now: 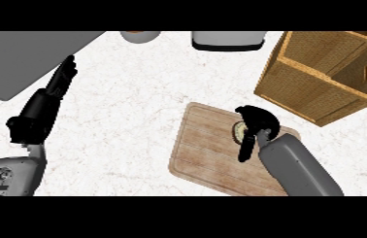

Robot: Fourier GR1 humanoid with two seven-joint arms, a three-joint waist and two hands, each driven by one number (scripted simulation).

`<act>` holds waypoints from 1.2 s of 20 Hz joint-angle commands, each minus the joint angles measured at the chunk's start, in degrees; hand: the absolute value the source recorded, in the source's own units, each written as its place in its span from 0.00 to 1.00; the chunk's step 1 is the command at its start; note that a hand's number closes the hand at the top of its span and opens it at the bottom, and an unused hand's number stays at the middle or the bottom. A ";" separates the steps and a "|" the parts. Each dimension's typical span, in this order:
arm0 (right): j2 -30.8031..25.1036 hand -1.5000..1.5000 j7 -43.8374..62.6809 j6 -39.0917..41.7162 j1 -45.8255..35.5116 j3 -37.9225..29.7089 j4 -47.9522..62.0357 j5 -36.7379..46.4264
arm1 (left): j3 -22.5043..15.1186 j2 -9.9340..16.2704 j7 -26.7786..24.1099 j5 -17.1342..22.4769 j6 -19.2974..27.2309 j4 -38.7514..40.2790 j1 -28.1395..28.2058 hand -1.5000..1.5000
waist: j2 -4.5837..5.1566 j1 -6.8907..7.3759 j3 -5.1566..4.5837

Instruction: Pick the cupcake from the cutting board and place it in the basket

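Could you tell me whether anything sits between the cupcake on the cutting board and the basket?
Nothing visible does. The right hand curls over the cupcake on the cutting board; only bare counter separates the board from the basket.

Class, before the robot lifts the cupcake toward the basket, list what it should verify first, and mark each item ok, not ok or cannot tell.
1. Right hand over the cupcake: ok.
2. Fingers curled round the cupcake: ok, though the hand hides most of it.
3. Cupcake on the cutting board: ok.
4. Basket standing open beyond the board, to the right: ok.
5. Left hand far off at the left, out of the way: ok.
6. Cupcake upright: cannot tell.
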 commanded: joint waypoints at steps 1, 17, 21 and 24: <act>4.26 1.00 -1.02 -2.12 -0.32 -2.71 4.41 2.17 | 1.11 0.25 2.72 0.36 -1.72 -4.46 1.15 0.50 | 0.01 0.22 0.03; -29.11 1.00 -30.54 -9.35 10.13 -18.27 10.60 8.31 | 3.63 -1.59 -0.42 -1.97 -0.43 -1.00 2.46 0.50 | 0.25 -4.39 0.46; -37.37 1.00 -45.31 -17.35 13.26 -24.46 19.44 7.99 | 3.58 -1.41 -1.21 -1.89 -0.89 -1.02 1.59 0.50 | 0.73 -1.87 0.47; -40.72 1.00 -52.37 -24.28 14.20 -29.51 26.77 7.41 | 2.52 -1.72 -0.42 -1.27 -2.12 -3.48 2.69 0.50 | 0.42 -0.26 0.41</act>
